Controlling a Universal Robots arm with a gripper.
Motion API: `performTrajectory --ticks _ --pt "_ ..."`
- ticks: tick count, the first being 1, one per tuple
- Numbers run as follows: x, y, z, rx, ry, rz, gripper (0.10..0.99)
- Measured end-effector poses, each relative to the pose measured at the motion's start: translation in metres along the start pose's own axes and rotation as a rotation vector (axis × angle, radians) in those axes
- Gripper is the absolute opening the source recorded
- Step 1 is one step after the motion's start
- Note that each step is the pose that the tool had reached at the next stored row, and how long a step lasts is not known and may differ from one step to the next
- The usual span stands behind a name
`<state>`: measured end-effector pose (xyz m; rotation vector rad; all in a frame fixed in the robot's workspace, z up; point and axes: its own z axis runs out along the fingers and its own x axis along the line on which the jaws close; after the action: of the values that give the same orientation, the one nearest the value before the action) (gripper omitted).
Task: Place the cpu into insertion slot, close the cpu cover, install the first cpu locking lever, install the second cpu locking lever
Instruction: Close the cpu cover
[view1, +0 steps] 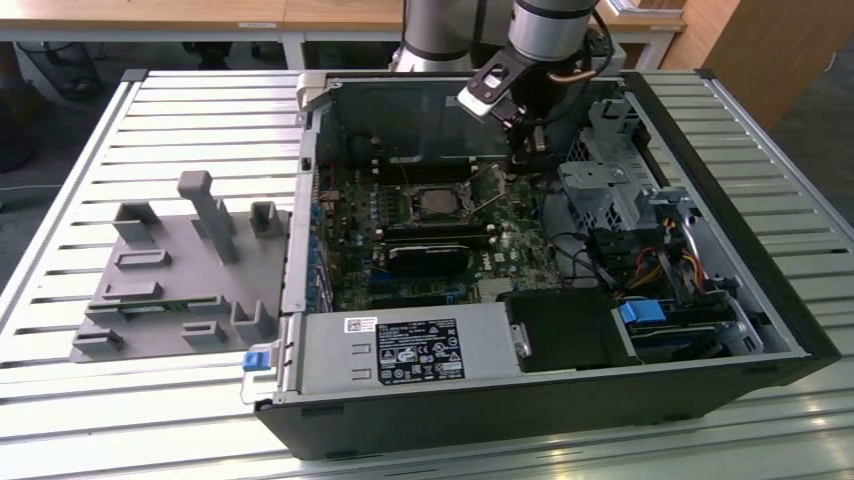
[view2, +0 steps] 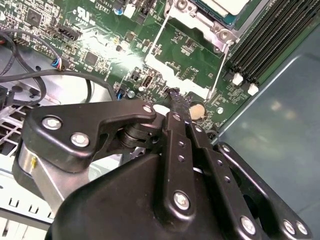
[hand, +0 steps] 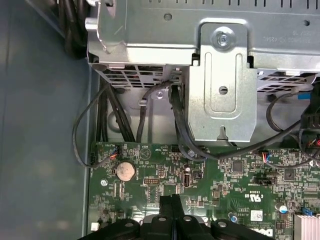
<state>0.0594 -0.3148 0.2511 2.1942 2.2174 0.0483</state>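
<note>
The insertion slot (view1: 435, 203) sits in the green motherboard inside the open computer case. In the second wrist view the silvery cpu (view2: 227, 4) lies in it, with the metal cpu cover (view2: 202, 15) open beside it. Two thin wire locking levers (view2: 156, 42) (view2: 220, 70) run beside the socket. The open cpu cover looks tilted up at the socket's side toward the exterior view's right. My gripper (view1: 530, 165) (view2: 176, 97) (hand: 172, 200) hangs just above the board beside that cover. Its black fingers are pressed together with nothing seen between them.
A metal drive cage (hand: 220, 75) (view1: 601, 190) with cables (hand: 107, 115) stands close by the gripper. Black memory slots (view2: 270, 35) flank the socket. A coin battery (hand: 125, 171) lies on the board. A grey fixture (view1: 174, 270) rests on the slatted table outside the case.
</note>
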Motion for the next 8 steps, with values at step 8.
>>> performTrajectory --ticks 8 --pt "0.0002 0.0053 0.0041 0.0 0.0002 0.0 0.106"
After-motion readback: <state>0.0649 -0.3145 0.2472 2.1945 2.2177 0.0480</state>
